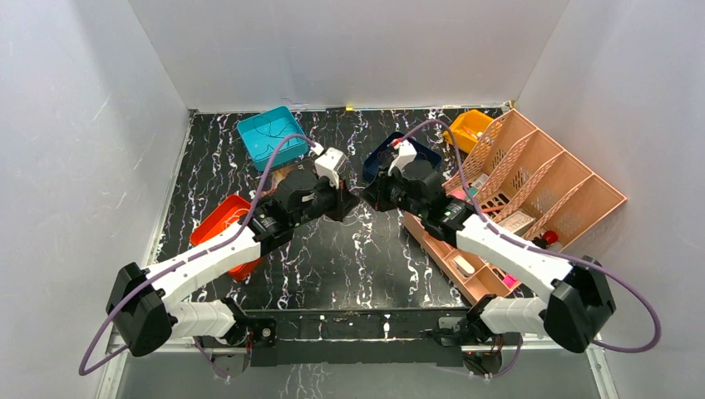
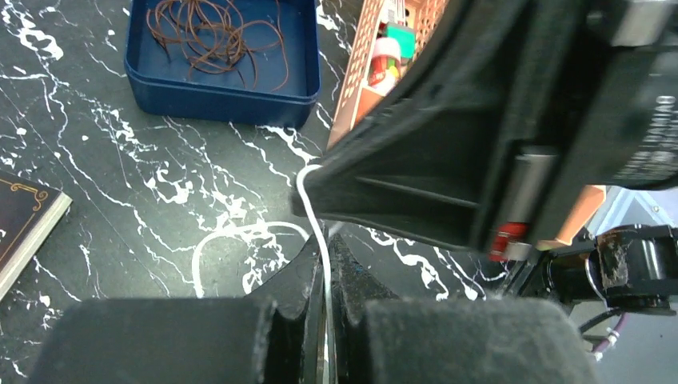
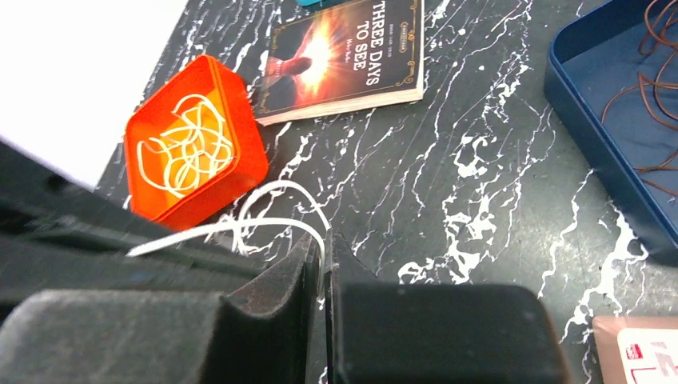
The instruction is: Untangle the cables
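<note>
A thin white cable [image 2: 318, 220] runs slack between my two grippers, which meet tip to tip over the middle of the table. My left gripper [image 2: 328, 246] is shut on it, the strand passing straight between its jaws. My right gripper [image 3: 325, 242] has its jaws almost together with the same cable [image 3: 240, 226] pinched between them. A slack loop of that cable [image 2: 209, 240] hangs in the air. More whitish cables [image 3: 188, 148] sit coiled in the orange bin [image 3: 240, 120]. Dark brown cables [image 2: 212, 32] lie in the navy tray [image 2: 224, 92].
A paperback book [image 3: 344, 56] lies flat near the orange bin. A teal tray [image 1: 270, 137] stands at the back left and a small orange bin [image 1: 470, 129] at the back right. The pink slotted organizer [image 1: 540, 191] fills the right side.
</note>
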